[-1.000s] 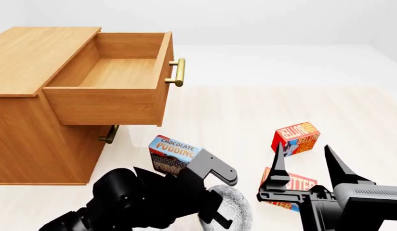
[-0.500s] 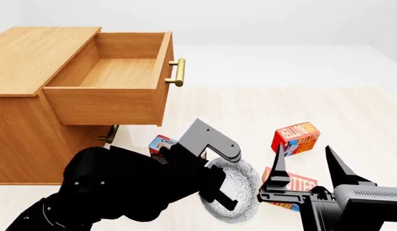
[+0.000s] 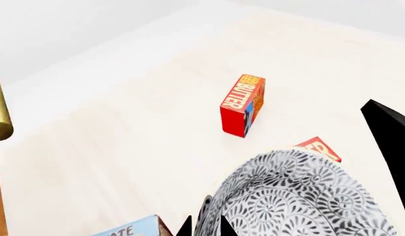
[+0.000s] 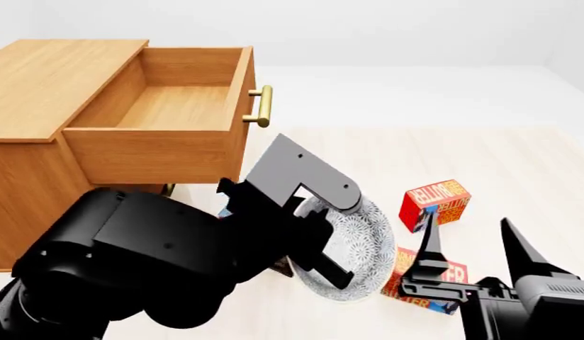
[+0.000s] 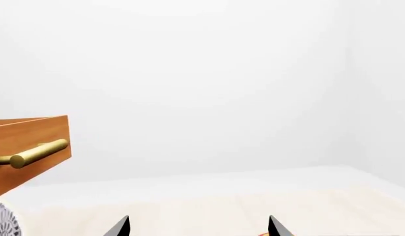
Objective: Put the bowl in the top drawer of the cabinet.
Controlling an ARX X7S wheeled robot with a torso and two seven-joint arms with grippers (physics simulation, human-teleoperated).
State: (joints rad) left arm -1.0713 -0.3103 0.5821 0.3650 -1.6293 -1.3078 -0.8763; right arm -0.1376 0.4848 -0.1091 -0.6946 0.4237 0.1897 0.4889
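The left gripper [image 4: 316,244] is clamped on the rim of the bowl [image 4: 354,248], holding it tipped on edge above the floor [image 4: 368,163], in front of the cabinet [image 4: 46,92] and below the level of the top drawer [image 4: 159,106]. That drawer stands pulled well out and empty, its brass handle [image 4: 261,106] facing the room, so the bowl looks to be on its way up and over the drawer front. The right gripper [image 4: 472,255] waits low with its fingers spread wide, holding nothing, kept clear of the carrying arm. Two red butter boxes lie beyond: one [image 4: 436,202] upright, another [image 4: 419,283] flat beside the bowl.
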